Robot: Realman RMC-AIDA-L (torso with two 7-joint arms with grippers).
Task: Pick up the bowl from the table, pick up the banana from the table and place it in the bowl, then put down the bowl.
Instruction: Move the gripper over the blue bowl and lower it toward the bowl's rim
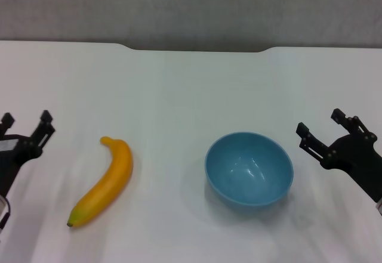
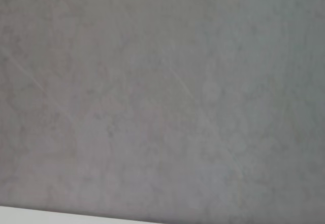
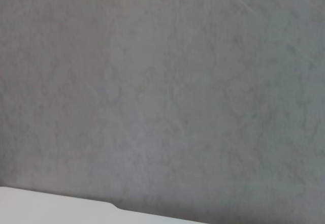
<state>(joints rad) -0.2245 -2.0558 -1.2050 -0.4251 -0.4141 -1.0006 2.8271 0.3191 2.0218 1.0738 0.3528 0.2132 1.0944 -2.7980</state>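
Observation:
A light-blue bowl (image 1: 249,168) stands upright and empty on the white table (image 1: 179,90), right of centre. A yellow-orange banana (image 1: 105,180) lies flat to the left of it, its greenish tip toward the near edge. My left gripper (image 1: 25,121) is at the far left, left of the banana and apart from it, open with nothing in it. To the right of the bowl, my right gripper (image 1: 320,123) is open and a short gap away. Both wrist views show only a grey wall and a strip of table edge (image 3: 51,206).
The table's far edge has a shallow notch (image 1: 197,50) with a grey wall (image 1: 191,6) behind it. White tabletop lies between the banana and the bowl and beyond them.

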